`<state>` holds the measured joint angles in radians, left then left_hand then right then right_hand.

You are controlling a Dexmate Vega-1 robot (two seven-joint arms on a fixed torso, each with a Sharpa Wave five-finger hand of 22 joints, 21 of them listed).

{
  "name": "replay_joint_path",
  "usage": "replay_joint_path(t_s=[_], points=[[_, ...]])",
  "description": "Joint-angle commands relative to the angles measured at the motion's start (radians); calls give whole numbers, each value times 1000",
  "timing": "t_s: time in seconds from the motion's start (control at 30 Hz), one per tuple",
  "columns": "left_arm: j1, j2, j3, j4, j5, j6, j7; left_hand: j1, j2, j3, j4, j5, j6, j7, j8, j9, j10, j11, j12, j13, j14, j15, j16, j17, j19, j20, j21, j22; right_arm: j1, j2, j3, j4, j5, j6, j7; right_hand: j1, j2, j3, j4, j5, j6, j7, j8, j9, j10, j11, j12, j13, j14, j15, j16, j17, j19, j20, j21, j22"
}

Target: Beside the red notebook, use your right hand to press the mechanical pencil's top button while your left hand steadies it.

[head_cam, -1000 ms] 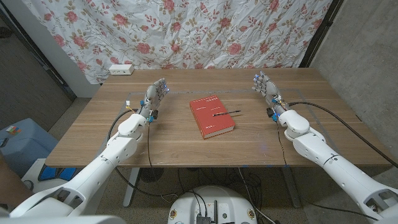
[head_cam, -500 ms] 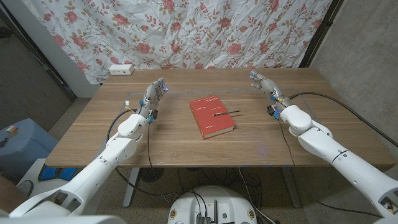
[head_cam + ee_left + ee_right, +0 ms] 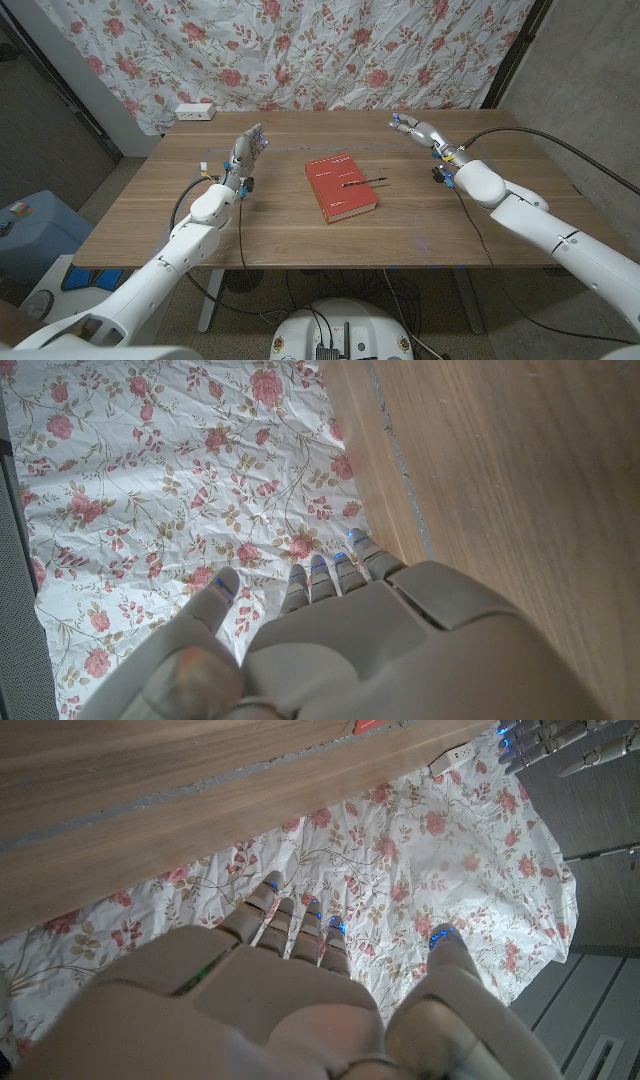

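A red notebook [image 3: 340, 187] lies at the middle of the wooden table [image 3: 300, 235]. A dark mechanical pencil [image 3: 364, 182] rests across the notebook's right edge, half on the cover. My right hand [image 3: 418, 131] is raised over the back, right-of-centre part of the table, fingers apart, holding nothing, well behind the pencil's right end. My left hand [image 3: 246, 149] stands upright over the far left part, fingers apart, empty, some way left of the notebook. The same left hand [image 3: 330, 640] and right hand [image 3: 260, 990] show from behind in the wrist views, fingers extended.
A white power strip [image 3: 195, 111] sits at the table's back left corner. A floral cloth [image 3: 300, 50] hangs behind the table. Black cables [image 3: 520, 180] trail over the right side. A blue box [image 3: 25, 225] stands on the floor at left.
My right hand has swung toward the back of the table and leftward, its forearm turning inward. My left hand has tilted slightly. Notebook and pencil have not moved.
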<state>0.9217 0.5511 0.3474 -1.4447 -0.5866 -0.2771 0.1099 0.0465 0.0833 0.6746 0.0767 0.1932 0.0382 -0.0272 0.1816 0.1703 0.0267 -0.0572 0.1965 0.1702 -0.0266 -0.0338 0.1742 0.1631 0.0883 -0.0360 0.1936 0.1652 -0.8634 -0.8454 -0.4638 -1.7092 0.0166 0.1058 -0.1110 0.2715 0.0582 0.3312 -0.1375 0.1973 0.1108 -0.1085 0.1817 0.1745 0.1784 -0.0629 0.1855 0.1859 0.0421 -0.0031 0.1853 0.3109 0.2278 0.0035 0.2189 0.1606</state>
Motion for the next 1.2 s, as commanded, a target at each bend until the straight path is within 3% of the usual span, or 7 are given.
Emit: replay_joint_path(t_s=[0.03, 0.17, 0.43, 0.67, 1.2], points=[[-5, -8, 3, 1, 14, 0, 14, 5, 61, 1, -7, 5, 12, 3, 6, 1, 6, -3, 4, 5, 12, -29, 5, 3, 7, -12, 3, 5, 1, -89, -5, -131, -137, -124, 52, 41, 2, 15, -27, -8, -17, -16, 3, 5, -6, -16, -1, 3, -24, 5, -4, -11, -15, 11, -14, 5], [-12, -16, 5, 15, 17, -9, 13, 4, 61, 2, -9, 5, 15, 3, 6, 1, 8, -3, 4, 5, 13, -29, 5, 4, 8, -12, 3, 5, -2, -115, -4, -183, -175, -179, 70, 83, -1, 31, -43, -10, -32, -27, 4, 6, -14, -27, 0, 3, -45, 15, -3, -24, -24, 18, -24, 6], [-12, -23, 6, 24, 22, -18, 20, 3, 62, 4, -10, 4, 18, 2, 6, 1, 14, -3, 5, 5, 17, -30, 5, 4, 11, -11, 3, 5, 3, -153, -19, -267, -264, -275, 114, 139, -12, 50, -52, -5, -38, -36, 11, 7, -12, -42, 4, 4, -64, 31, 1, -39, -47, 37, -34, 6], [11, -22, 3, -3, 27, -12, 46, 1, 64, 5, -11, 4, 21, 1, 5, 1, 16, -2, 4, 5, 20, -30, 6, 5, 13, -10, 3, 5, 34, -180, -47, -308, -312, -342, 214, 193, -26, 67, -54, 1, -26, -34, 21, 9, -8, -46, 7, 5, -81, 54, 2, -53, -68, 63, -40, 6], [51, -18, -4, -52, 37, -5, 87, -3, 66, 9, -10, 3, 26, 0, 5, 2, 20, -4, 3, 5, 26, -30, 6, 6, 18, -6, 3, 5, 119, -185, -124, -365, -433, -449, 407, 266, -54, 87, -55, 0, -37, -30, 22, 10, 19, -52, 16, 7, -80, 71, 11, -70, -95, 89, -42, 6]])
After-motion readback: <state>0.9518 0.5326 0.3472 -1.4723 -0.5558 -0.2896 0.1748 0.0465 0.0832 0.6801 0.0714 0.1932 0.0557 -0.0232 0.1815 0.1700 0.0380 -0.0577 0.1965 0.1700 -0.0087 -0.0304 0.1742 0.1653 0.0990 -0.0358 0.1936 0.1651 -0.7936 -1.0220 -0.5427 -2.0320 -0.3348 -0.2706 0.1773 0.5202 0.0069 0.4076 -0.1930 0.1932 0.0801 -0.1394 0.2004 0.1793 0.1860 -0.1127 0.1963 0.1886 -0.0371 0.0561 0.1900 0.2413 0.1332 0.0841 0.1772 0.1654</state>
